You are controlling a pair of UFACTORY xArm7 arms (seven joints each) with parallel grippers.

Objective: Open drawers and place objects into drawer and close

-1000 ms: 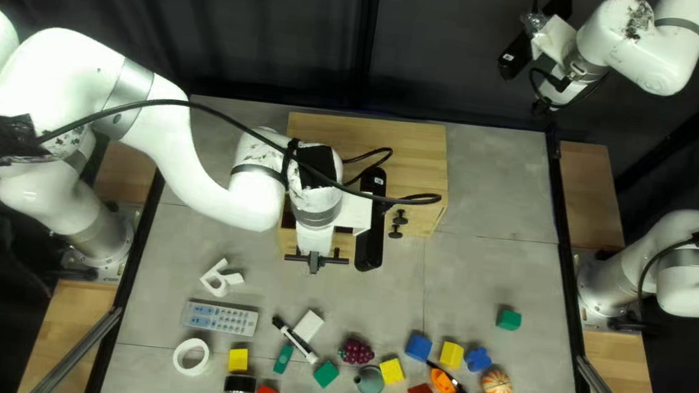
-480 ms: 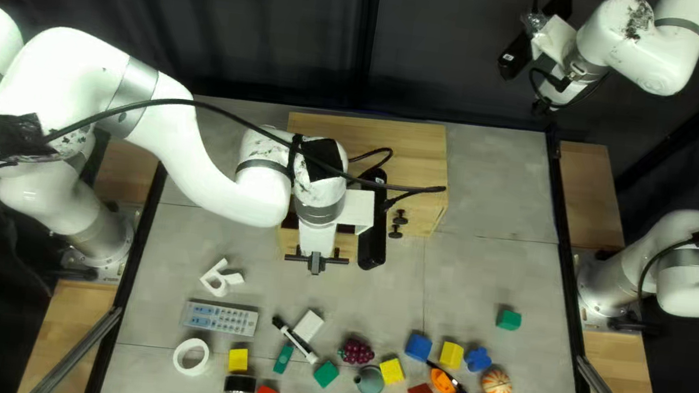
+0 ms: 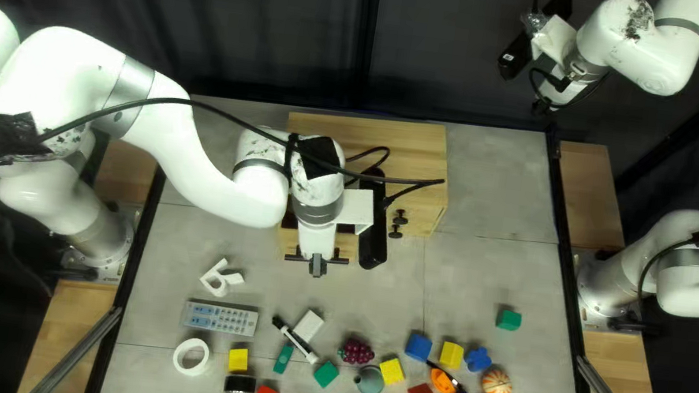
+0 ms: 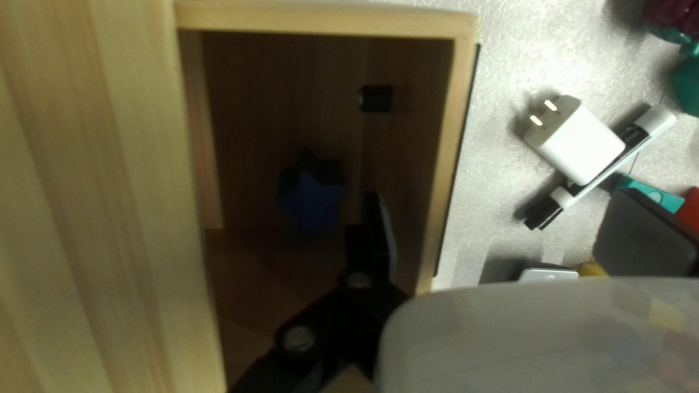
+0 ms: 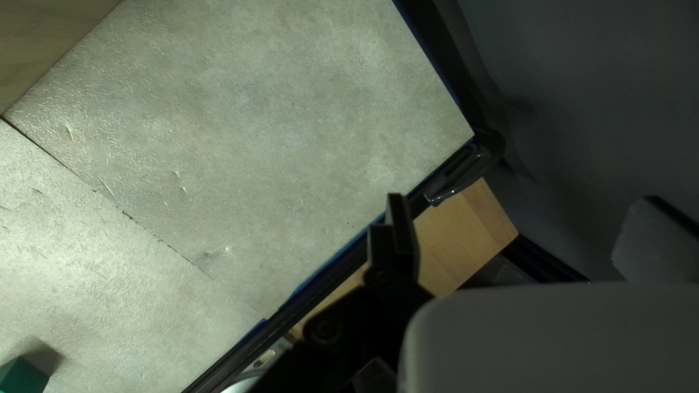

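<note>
Left gripper (image 3: 317,262): fingers apart, holding nothing, hovering over the open drawer (image 4: 443,164);
Drawer: out from the wooden cabinet (image 3: 396,142); blue star (image 4: 312,199) lying inside (dim in there);
Right gripper (image 3: 542,103): spread too, raised beyond the table's far right corner.

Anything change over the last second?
Barely. The left arm's end effector drifted slightly toward the right of the top left view, above the open light wooden drawer. Its fingers are open, and it took hold of nothing and let nothing go. The raised right arm and the toys on the grey table stayed put.
</note>
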